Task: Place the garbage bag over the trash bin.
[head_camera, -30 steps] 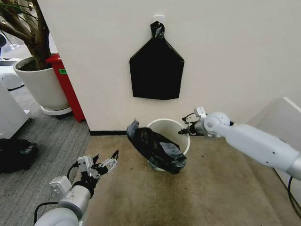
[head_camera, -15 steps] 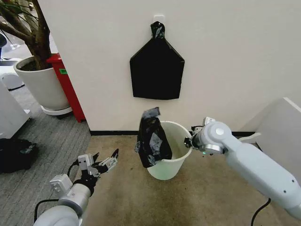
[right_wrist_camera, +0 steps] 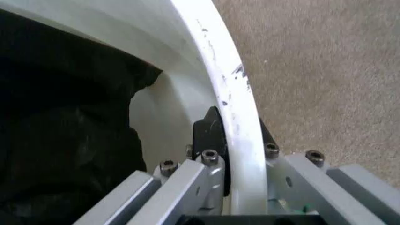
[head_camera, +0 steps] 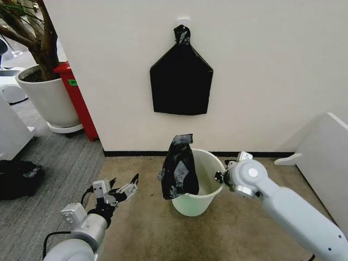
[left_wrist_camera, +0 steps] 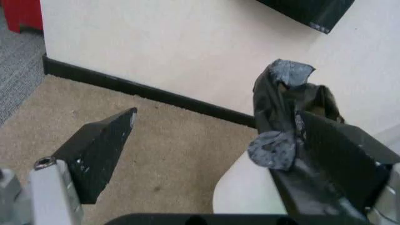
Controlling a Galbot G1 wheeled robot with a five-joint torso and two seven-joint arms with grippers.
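One crumpled glossy garbage bag (head_camera: 178, 166) drapes the trash bin (head_camera: 204, 201) rim; right pincer (head_camera: 219, 177) clamps that rim, left pincer (head_camera: 120, 189) spread.

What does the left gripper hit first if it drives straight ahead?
Probably the bag draped over the bin rim. The left gripper, fingers open, points that way over bare carpet; depth is unclear, so it might pass beside it to the wall.

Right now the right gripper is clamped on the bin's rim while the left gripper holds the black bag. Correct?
Not quite. The left gripper holds nothing; the head view shows it open, apart from the bag. The right gripper does clamp the bin by its rim.
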